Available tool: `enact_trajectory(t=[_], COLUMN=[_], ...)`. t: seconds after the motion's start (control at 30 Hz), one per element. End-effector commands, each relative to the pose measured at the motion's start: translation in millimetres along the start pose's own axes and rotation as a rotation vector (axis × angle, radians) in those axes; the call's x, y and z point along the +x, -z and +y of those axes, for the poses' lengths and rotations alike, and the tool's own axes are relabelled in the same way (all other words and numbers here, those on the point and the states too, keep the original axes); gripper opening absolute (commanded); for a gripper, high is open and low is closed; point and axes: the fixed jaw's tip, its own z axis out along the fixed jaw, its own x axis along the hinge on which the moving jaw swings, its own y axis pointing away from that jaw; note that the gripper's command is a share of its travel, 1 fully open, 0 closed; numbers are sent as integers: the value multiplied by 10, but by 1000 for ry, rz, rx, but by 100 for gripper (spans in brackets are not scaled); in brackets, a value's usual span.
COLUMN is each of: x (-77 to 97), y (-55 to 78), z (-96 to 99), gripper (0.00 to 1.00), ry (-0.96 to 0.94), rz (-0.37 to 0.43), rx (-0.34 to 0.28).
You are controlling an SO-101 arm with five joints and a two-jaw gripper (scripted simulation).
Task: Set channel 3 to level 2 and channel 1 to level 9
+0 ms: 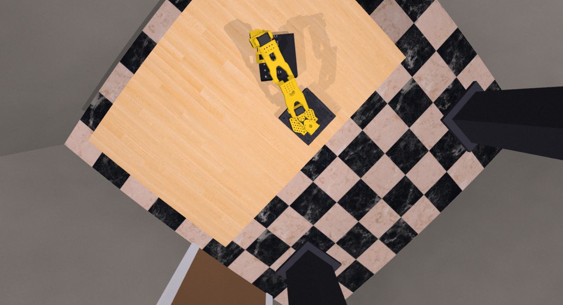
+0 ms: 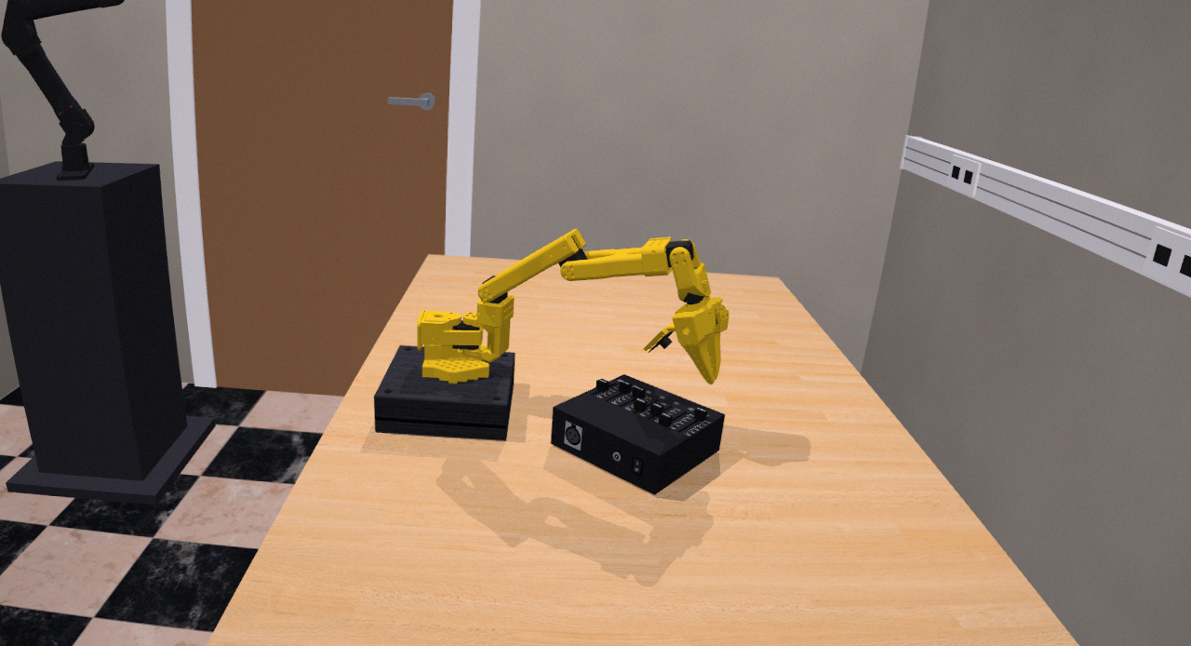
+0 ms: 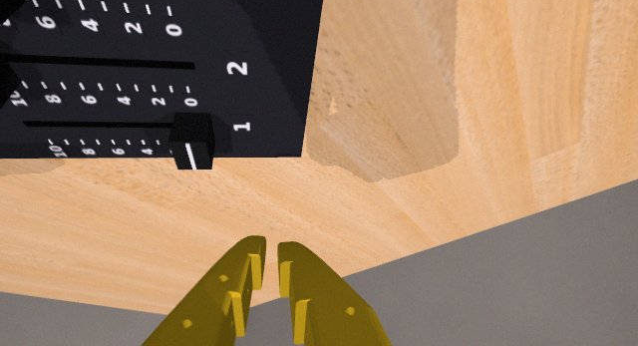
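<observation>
From the top: arm (image 1: 281, 73) stretched from base (image 1: 327, 115) out across desk (image 1: 289, 47), wrist past its far edge. Exterior now: elbow high, forearm level, wrist bent down, gripper (image 2: 709, 374) pinched closed on nothing, hovering above the desk's (image 2: 666, 454) far corner, not touching. Wrist view: closed fingertips over bare table (image 3: 125, 226), channel 1 fader (image 3: 191, 142) parked near 0. Probably lining up for channel 1; channel 3 out of sight here, level unreadable. Next call: dropping beside that cap on its 0 side, then pushing toward 9 without nudging channel 2.
</observation>
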Motion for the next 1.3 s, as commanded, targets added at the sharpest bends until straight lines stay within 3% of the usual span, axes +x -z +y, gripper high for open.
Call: enact_trajectory(t=[0.0, 0.47, 1.27], x=[6, 11, -60], y=[-21, -34, -239], z=[-26, -28, -2], gripper=[0, 0, 0], ry=[1, 2, -4], rz=[6, 10, -22], rx=[6, 8, -5])
